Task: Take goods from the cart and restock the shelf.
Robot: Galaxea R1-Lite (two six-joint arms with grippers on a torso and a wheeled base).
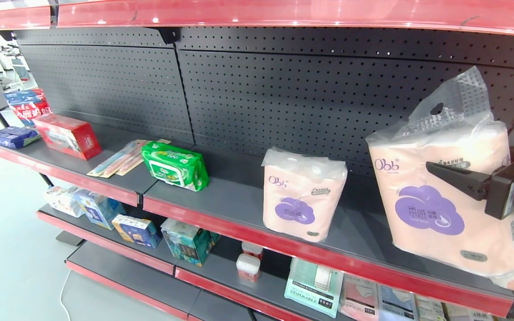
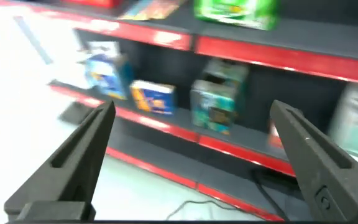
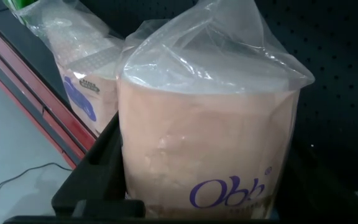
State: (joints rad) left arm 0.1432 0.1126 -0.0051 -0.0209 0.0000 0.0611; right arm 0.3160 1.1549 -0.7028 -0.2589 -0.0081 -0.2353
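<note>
Middle shelf (image 1: 234,178): red box (image 1: 67,136) at left end, then toothbrushes (image 1: 116,158), green wipes (image 1: 176,165), one roll pack (image 1: 301,196) standing upright. Open board between it and held pack (image 1: 444,191), nothing blocking. Held pack at shelf's right end, upright: pink rolls in clear bag, purple cloud print, handle flap up. Bottom touching board? Cannot tell. Right gripper (image 3: 207,199) clamped on its sides. Left gripper (image 2: 192,109) spread wide, facing lower shelves.
</note>
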